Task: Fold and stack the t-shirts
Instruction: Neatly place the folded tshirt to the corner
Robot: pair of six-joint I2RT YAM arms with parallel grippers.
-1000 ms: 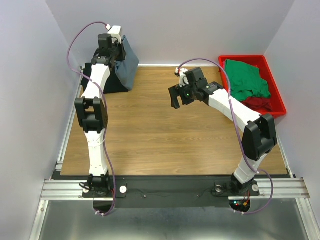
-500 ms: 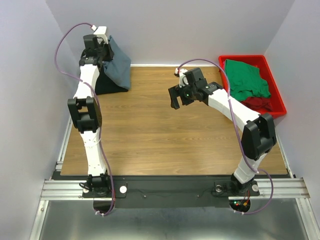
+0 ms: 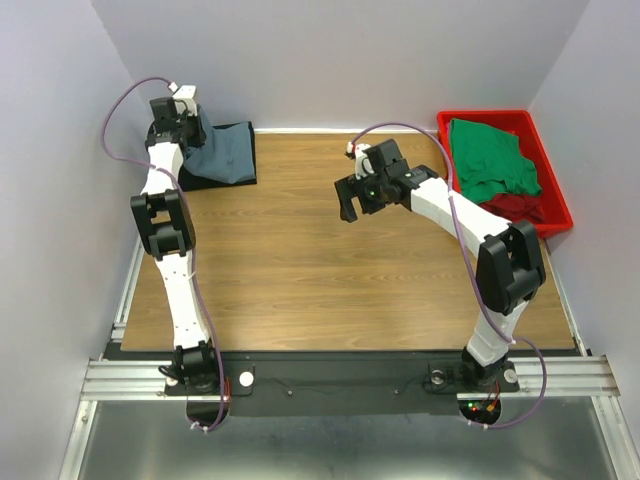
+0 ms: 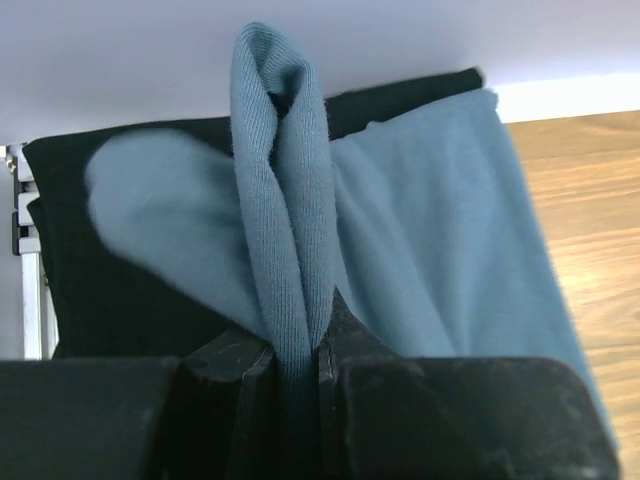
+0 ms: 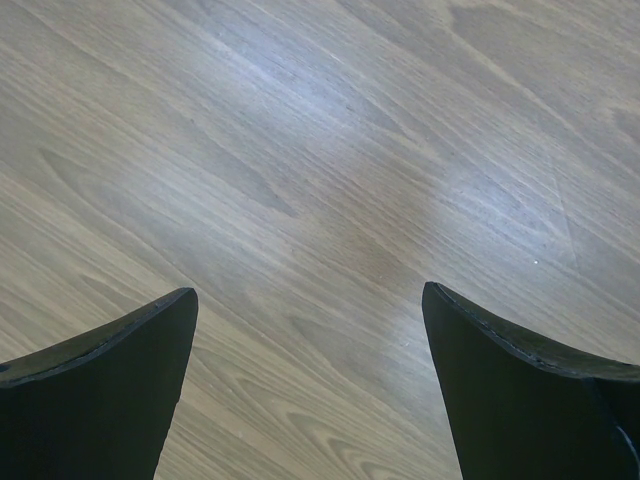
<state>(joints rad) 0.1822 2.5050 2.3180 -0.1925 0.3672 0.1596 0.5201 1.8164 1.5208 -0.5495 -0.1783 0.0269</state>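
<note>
Left tool (image 4: 296, 350) nearly closed, pinched on a thin doubled ridge of the soft slate blue-grey short-sleeved t-shirt (image 4: 430, 230), at the far left corner of the wooden counter (image 3: 320, 270). Rest of that shirt draped over a flat, seemingly folded black cloth t-shirt (image 4: 120, 260), both close against the back wall. Right tool (image 5: 310, 330) spread fully wide, holding nothing, hovering over bare wood near the middle. Crumpled green cloth t-shirt (image 3: 490, 155) and dark red cloth t-shirt (image 3: 520, 207) heaped, unfolded, in the rigid red plastic tray (image 3: 480, 114) at the far right.

Likely trouble from here:
- Thin pinch on a narrow ridge of cloth: easy to lose with any sideways tug, leaving the blue-grey shirt slumped in a heap instead of flat on the black one.
- Release before the cloth lies flat: probably a rumpled or lopsided top layer, overhanging the black shirt toward the wall or the counter edge.
- Dragging during the lowering: could shift or unfold the black shirt underneath through friction between the cloths.
- Cloth snagged in the tool on opening: could lift the fold again on withdrawal and spoil the stack.
- Very little room at the corner: risk of knocking arm or cable against the wall.
- Right tool well apart from the stack, so no second hold for smoothing or steadying.
- Two shirts in the tray, lying tangled together: possible double pick-up later.
</note>
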